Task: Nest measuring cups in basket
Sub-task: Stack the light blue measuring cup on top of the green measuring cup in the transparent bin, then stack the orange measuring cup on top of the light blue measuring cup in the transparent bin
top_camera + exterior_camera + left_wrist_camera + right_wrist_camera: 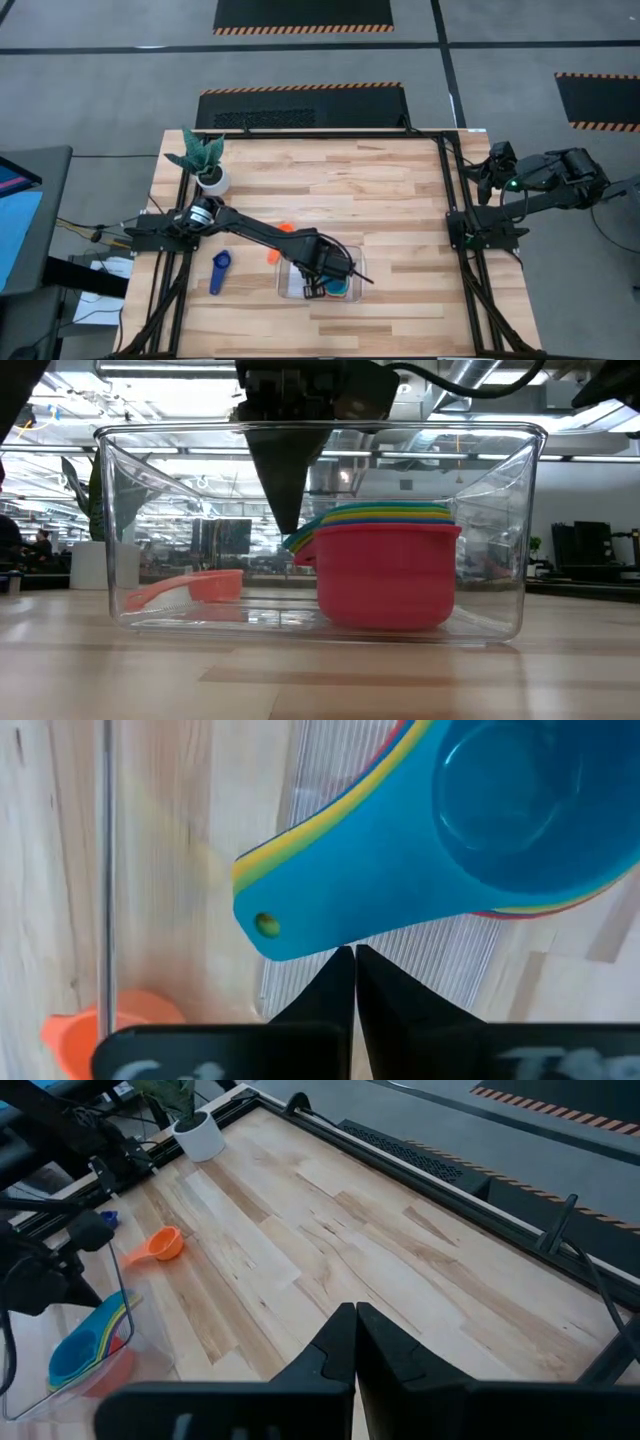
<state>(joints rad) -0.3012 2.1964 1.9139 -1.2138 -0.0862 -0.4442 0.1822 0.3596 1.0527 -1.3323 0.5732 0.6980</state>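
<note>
The clear basket (283, 290) (520, 530) sits at the table's near middle. A nested stack of measuring cups (340, 288) (385, 575) rests on its floor: red outermost, then coloured rims, with a light blue cup (500, 810) on top. My left gripper (318, 285) (288, 530) (352, 952) reaches down into the basket, shut, its tips at the stacked handles. An orange cup (281, 240) (160, 1245) and a navy cup (218, 272) lie on the table outside the basket. My right gripper (476, 185) (355, 1312) waits shut at the right edge. My left gripper points down into the basket with shut fingers, its tips right at the side edge of the light blue handle (300, 935), near the handle's free end. I cannot tell whether the tips touch the handle or stand just beside it.
A white plant pot (212, 178) (198, 1135) stands at the table's far left. A dark frame rail (440, 190) runs along the right side. Bare wood lies between the basket and the right arm's base.
</note>
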